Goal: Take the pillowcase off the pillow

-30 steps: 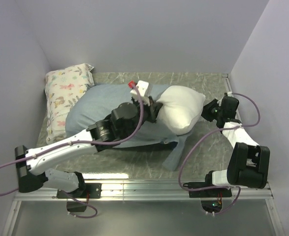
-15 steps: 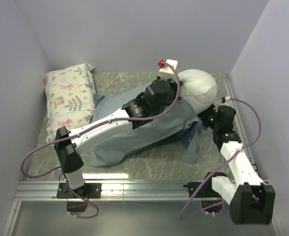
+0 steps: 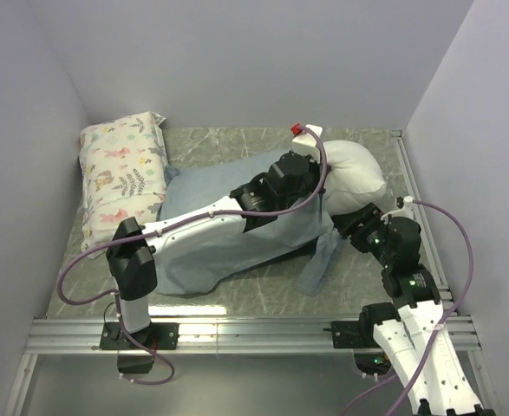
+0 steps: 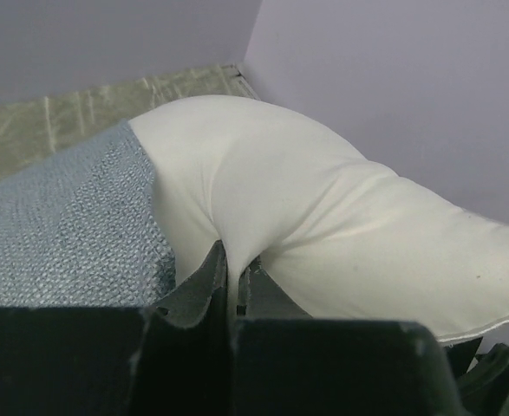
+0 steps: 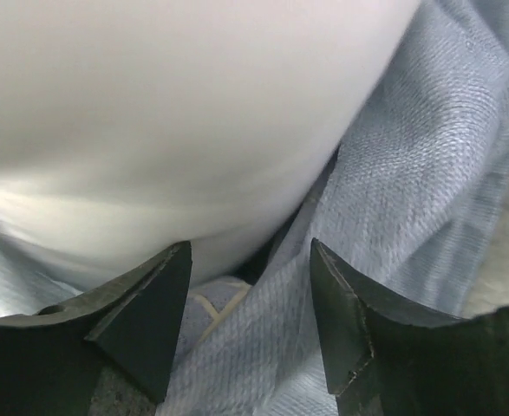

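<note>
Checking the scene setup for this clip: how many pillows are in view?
2. The plain white pillow lies at the far right, partly inside the blue pillowcase; the floral pillow lies at the far left. No sign of others hidden.

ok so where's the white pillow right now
In the top view the pillow lies at the far right of the table, by the right wall, poking out of the pillowcase with the left arm's jaws pinched on it.
</note>
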### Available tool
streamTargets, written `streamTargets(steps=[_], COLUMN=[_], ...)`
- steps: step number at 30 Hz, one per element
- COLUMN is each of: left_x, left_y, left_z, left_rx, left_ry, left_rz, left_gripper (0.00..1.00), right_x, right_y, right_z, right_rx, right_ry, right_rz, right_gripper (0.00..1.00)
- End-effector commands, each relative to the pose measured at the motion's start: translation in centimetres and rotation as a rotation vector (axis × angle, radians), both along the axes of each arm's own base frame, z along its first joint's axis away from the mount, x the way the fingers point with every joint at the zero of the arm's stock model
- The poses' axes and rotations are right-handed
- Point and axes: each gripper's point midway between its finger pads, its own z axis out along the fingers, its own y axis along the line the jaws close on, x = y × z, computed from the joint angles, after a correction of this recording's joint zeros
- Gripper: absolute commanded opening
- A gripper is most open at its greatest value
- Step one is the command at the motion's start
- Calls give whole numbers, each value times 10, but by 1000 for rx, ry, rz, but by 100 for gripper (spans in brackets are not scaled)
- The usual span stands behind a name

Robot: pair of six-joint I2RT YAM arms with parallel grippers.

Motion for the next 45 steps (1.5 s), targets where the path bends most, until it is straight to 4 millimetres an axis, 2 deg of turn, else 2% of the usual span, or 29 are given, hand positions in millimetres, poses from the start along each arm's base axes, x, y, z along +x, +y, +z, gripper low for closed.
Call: streamTargets(steps=[1, 6, 9, 12, 14, 15, 16, 17, 19, 20, 21, 23, 24, 26, 27, 28, 29, 30, 33, 34, 36, 38, 40, 41, 44, 45], left_x=[0, -9, -13, -16, -20, -23, -25, -29, -32, -34, -37, -38, -41, -42, -37, -38, -37, -34, -24, -18, -7, -7, -12, -13, -11, -8], left_y=[-4, -11, -16, -19, -22, -22, -23, -24, -23, -22, -18, -8, 2, 17, 31, 45, 56, 74, 99, 107, 116, 111, 101, 97, 86, 83], left_z=[10, -31, -54, -66, -71, -75, -74, -74, -69, -67, -56, -48, -30, -25, -26, -14, -23, -18, -42, -56, -82, -95, -98, -97, -104, -116], left_rx=[-92, -58, -32, -24, -24, -25, -30, -35, -41, -37, -39, -29, -45, -35, -10, -17, 4, 6, 65, 108, 169, 168, 156, 146, 193, 232], left_ry=[-2, 52, 94, 114, 123, 133, 134, 137, 140, 143, 130, 124, 103, 104, 108, 96, 103, 99, 134, 149, 192, 213, 214, 208, 217, 229], left_rz=[-23, -76, -102, -124, -150, -162, -176, -194, -205, -213, -216, -196, -186, -144, -82, -49, -17, 36, 107, 147, 173, 115, 55, 32, -8, -8], left_gripper=[0, 0, 0, 0, 0, 1, 0, 1, 10, 29, 41, 65, 69, 74, 75, 75, 77, 77, 81, 83, 86, 88, 89, 90, 90, 88], right_x=[-6, -14, -12, -12, -10, -4, 2, 6, 23, 30, 37, 49, 56, 61, 65, 67, 68, 70, 74, 75, 76, 77, 76, 70, 66, 65], right_y=[-5, -16, -20, -36, -52, -62, -62, -63, -64, -61, -57, -52, -52, -52, -50, -50, -50, -50, -36, -33, -29, -31, -32, -33, -44, -45], right_z=[34, 79, 77, 93, 94, 95, 96, 94, 86, 83, 74, 75, 69, 65, 63, 62, 62, 60, 54, 52, 37, 16, 5, -7, -15, -15], right_rx=[-23, -86, -126, -201, -268, -321, -342, -364, -401, -407, -411, -409, -424, -436, -443, -446, -449, -456, -444, -440, -436, -450, -442, -441, -459, -458], right_ry=[-73, -181, -137, -186, -147, -134, -130, -112, -53, -51, -31, -55, -34, -17, -9, -10, -7, -3, -3, -9, 21, 73, 90, 102, 108, 105], right_rz=[-12, -40, -46, -103, -171, -208, -200, -198, -192, -170, -143, -126, -119, -110, -97, -92, -92, -86, -6, 9, 41, 38, 31, 32, -29, -32], right_gripper=[66, 78, 80, 82, 83, 86, 88, 88, 93, 93, 93, 96, 96, 96, 96, 96, 97, 97, 98, 98, 98, 98, 98, 98, 98, 98])
